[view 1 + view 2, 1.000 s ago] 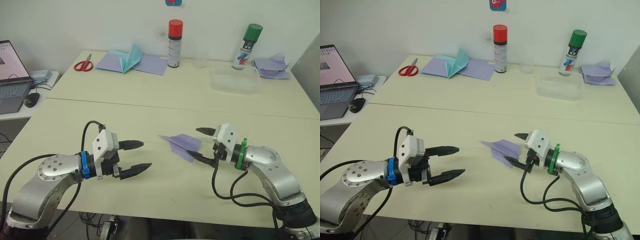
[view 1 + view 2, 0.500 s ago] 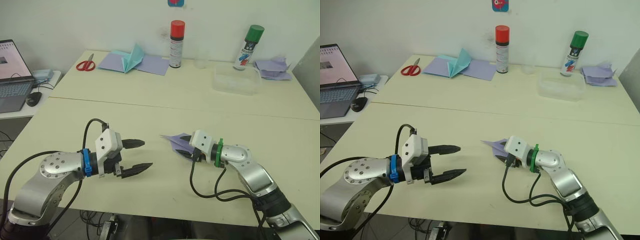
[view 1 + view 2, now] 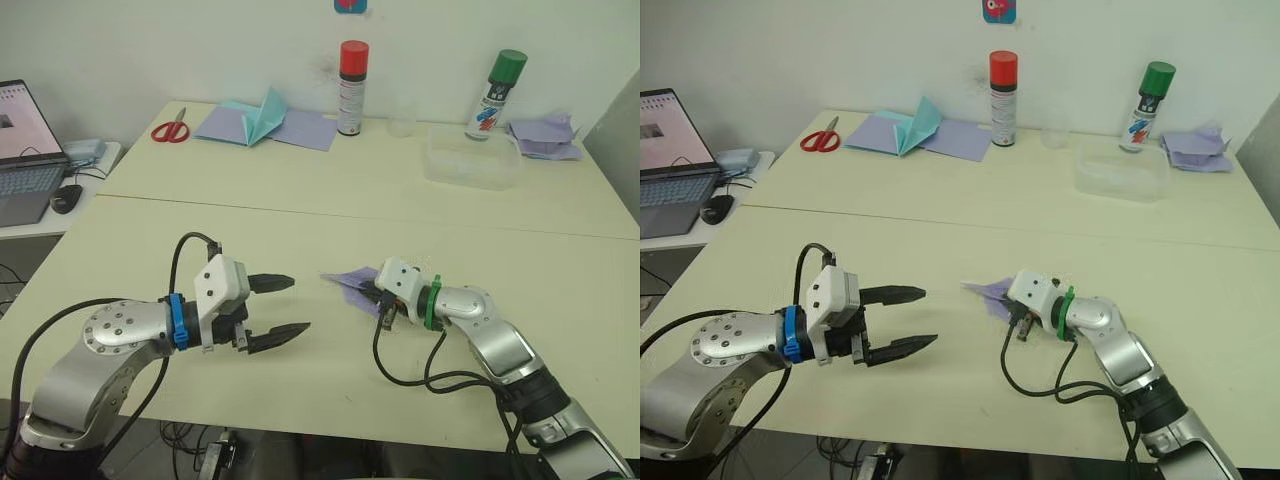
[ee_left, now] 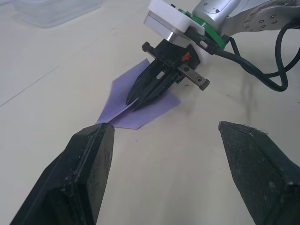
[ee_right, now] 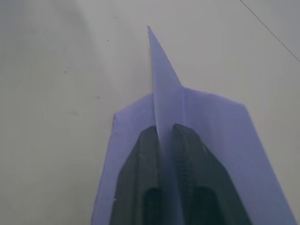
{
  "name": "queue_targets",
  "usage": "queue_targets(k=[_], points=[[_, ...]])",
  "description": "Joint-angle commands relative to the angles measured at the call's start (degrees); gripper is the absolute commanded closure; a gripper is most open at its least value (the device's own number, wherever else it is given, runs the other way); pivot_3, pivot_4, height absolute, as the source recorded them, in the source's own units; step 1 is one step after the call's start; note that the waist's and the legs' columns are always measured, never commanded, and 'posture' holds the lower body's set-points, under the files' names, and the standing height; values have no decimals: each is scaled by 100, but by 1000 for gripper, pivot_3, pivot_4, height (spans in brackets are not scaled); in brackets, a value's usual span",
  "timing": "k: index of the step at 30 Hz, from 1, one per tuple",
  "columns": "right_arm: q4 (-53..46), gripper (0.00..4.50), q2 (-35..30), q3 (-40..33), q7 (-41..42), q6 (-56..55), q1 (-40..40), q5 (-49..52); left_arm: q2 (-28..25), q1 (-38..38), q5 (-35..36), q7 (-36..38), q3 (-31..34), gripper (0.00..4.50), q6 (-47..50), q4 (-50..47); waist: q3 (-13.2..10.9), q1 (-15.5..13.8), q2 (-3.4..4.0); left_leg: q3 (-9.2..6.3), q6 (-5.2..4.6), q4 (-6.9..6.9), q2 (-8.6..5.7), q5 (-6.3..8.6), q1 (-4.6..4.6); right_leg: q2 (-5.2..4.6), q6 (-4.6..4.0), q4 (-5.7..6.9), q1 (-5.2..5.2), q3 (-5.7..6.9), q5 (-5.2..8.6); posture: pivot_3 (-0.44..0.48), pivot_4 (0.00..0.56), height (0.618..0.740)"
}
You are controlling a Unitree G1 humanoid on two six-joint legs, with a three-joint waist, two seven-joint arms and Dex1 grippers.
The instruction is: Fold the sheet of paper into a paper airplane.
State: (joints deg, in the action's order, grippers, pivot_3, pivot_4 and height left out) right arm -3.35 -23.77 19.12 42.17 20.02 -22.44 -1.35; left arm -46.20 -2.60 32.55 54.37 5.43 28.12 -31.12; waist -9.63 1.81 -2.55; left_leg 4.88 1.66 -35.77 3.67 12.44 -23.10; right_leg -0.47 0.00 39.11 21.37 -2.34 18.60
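Right jaws (image 4: 136, 101) are pinching the centre ridge of my pale lavender pointed paper airplane (image 3: 352, 282), mid-frame on the cream surface (image 3: 330, 190). Left jaws (image 3: 288, 305) spread. Feather-light and flimsy, so that stiffer ridge seems the best hold.

On the near table (image 3: 330, 390) lies 1 paper airplane (image 4: 125, 114) of pale lavender, toward the middle of its surface, between 2 grippers: the left gripper (image 3: 284, 307) and the right gripper (image 4: 136, 96).

Along the far table's (image 3: 300, 185) back edge stand 2 spray cans, 1 red-capped spray can (image 3: 350, 88) and 1 green-capped spray can (image 3: 496, 95). Near them sit 1 clear tray (image 3: 472, 160) and 1 pair of scissors (image 3: 169, 128). There are 1 teal pointed paper (image 3: 262, 115), 2 flat lavender sheets (image 3: 305, 130) beside it, and 1 crumpled lavender pile (image 3: 545, 137) at the right corner.

On the side desk (image 3: 15, 228) are 1 laptop (image 3: 22, 155) and 1 mouse (image 3: 64, 198).
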Motion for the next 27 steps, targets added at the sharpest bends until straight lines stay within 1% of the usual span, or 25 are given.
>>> queue_targets(k=[1, 5, 8, 10, 11, 12, 14, 18, 21, 25, 27], points=[[-39, 4488, 37, -216, -62, 251, -80, 128, 19, -79, 5, -34, 31, 564, -78, -121, 0, 0, 0, -1, 0, 0, 0, 0, 0, 0, 0, 1, 0, 1, 0, 0, 150, 740], [55, 4488, 60, -430, -42, 388, -92, 305, 56, -145, 32, -75, 22, 564, -44, -98, 0, 0, 0, -2, 0, -2, -1, 0, 0, 0, 0, 1, -1, 1, 0, 0, 150, 740], [-105, 4488, 314, -1026, -101, 1332, -182, 1026, 20, -194, 140, -53, 74, 564, 64, -89, 0, 0, 0, -2, 0, -4, 0, 0, -1, 0, 1, 2, -1, 1, -1, 0, 150, 740], [-308, 4488, 480, -1481, -199, 2260, -292, 1584, -55, -243, 219, 15, 119, 564, 159, -36, 0, 0, 0, -3, 0, -5, 0, 0, -2, 0, 1, 3, -1, 1, -2, 0, 150, 740], [-388, 4488, 501, -1609, -215, 2589, -331, 1759, -78, -271, 236, 36, 124, 564, 190, -11, 0, -1, 1, -3, 0, -5, 0, 0, -3, 0, 1, 5, 0, 1, -2, 0, 150, 740], [-444, 4488, 444, -1597, -189, 2693, -325, 1789, -83, -308, 215, 53, 112, 564, 178, 36, 0, -1, 1, -3, 0, -5, 0, 0, -4, 0, 1, 6, 0, 1, -2, 0, 150, 740], [-506, 4488, 332, -1532, -168, 2745, -306, 1795, -70, -359, 178, 49, 75, 564, 168, 71, 0, -1, 1, -4, 0, -4, 0, 0, -4, 0, 1, 7, 1, 2, -2, 0, 150, 740], [-531, 4488, 385, -1623, -435, 2836, -288, 1825, 13, -467, 152, -29, 28, 564, 142, 134, -1, 1, 1, -3, 0, -3, 0, 0, -6, 1, 1, 6, 5, 1, -2, 0, 150, 740], [-643, 4488, 336, -1711, -542, 2537, -176, 1794, 79, -517, 80, -52, -4, 564, 22, 141, -1, 0, 1, -4, 0, -5, -1, 0, -11, 2, 2, 5, 7, 1, -2, 0, 150, 740], [-940, 4488, 132, -1961, -643, 2459, 133, 1829, 201, -746, 54, -106, -124, 564, 21, 148, -1, -16, 1, -12, 0, -11, -3, 0, -30, 2, 3, 2, 16, 7, -2, 0, 150, 740], [-1132, 4488, -14, -2240, -787, 2560, 298, 1876, 161, -960, -1, -13, -246, 564, 38, 233, -1, -21, 2, -13, -1, -16, -4, 1, -35, 2, 6, 1, 19, 7, -4, 0, 150, 740]])
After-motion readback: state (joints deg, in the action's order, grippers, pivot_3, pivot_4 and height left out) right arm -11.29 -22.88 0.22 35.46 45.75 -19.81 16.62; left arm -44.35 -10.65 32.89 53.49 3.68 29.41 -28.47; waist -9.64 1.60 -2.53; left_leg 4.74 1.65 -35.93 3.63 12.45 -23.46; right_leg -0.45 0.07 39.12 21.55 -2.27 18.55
